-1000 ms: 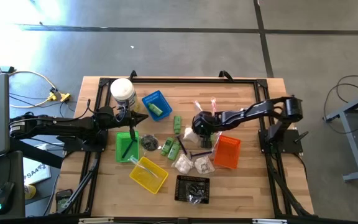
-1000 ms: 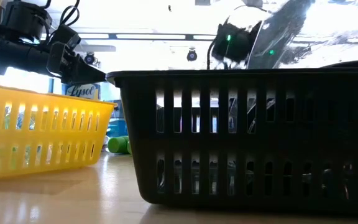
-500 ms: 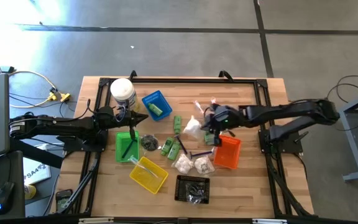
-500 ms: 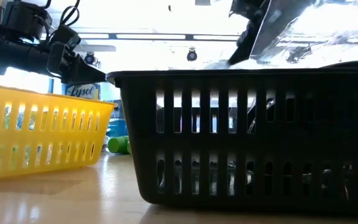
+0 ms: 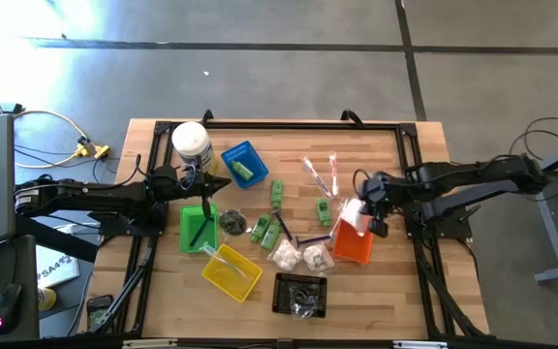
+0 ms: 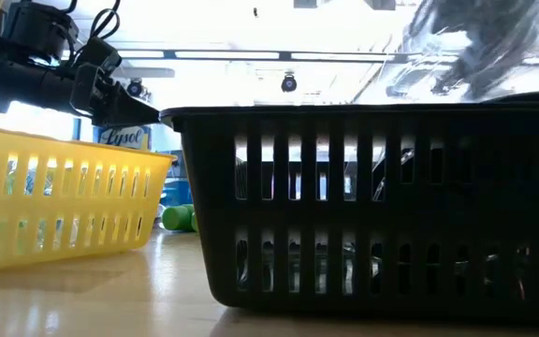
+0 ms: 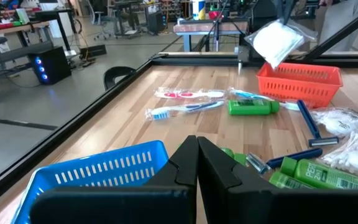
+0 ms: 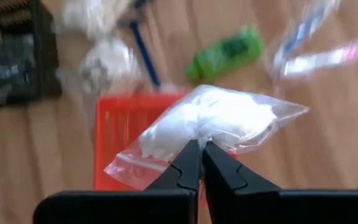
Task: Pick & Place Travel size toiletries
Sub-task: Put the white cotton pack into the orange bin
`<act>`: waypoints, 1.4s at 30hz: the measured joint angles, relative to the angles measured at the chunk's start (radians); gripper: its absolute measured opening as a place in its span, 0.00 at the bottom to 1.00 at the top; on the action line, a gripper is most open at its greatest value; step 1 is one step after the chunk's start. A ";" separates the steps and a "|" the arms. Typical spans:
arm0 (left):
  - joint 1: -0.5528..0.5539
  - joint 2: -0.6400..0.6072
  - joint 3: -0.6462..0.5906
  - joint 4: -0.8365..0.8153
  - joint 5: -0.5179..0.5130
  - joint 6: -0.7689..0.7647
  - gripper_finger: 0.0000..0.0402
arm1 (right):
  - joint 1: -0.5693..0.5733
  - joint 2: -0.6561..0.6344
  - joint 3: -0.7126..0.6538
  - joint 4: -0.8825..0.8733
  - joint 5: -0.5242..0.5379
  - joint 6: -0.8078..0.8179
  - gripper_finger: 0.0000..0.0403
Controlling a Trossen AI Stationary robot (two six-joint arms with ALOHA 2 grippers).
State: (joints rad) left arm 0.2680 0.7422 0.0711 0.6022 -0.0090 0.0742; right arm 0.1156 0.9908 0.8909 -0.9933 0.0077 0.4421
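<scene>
My right gripper [image 5: 366,207] is shut on a white puffy packet [image 5: 354,215] in a clear bag, above the orange basket [image 5: 355,244]. The packet also shows in the right wrist view [image 8: 210,121] and, farther off, in the left wrist view [image 7: 277,42]. My left gripper [image 5: 219,183] is shut and empty, between the blue basket [image 5: 243,163] and the green basket [image 5: 198,226]; its fingers show closed in the left wrist view [image 7: 197,158]. Green bottles [image 5: 275,192], wrapped toothbrushes [image 5: 320,173] and more white packets [image 5: 298,257] lie on the table. My right gripper pinches the packet's clear bag between its two fingers at the middle of one long edge [image 8: 199,140]. The fingers come from above. The packet hangs tilted below them, lifted clear of the table and over the orange basket [image 8: 135,146].
A black basket [image 5: 300,293] and a yellow basket [image 5: 232,271] stand near the front edge; in the low view the black basket [image 6: 372,206] fills most of the picture. A white jar [image 5: 192,143] stands at the far left. A blue razor [image 7: 307,121] lies by the orange basket.
My right gripper has gone from the table's middle toward its right edge, carrying the white packet. The packet was low by the green bottles and now hangs over the orange basket.
</scene>
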 joint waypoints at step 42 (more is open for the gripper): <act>0.000 0.000 0.000 0.003 0.000 0.007 0.00 | 0.100 0.305 -0.082 0.093 -0.036 0.104 0.11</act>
State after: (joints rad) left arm 0.2680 0.7422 0.0711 0.6048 -0.0090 0.0811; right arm 0.2161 1.2957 0.8085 -0.8999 -0.0283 0.5461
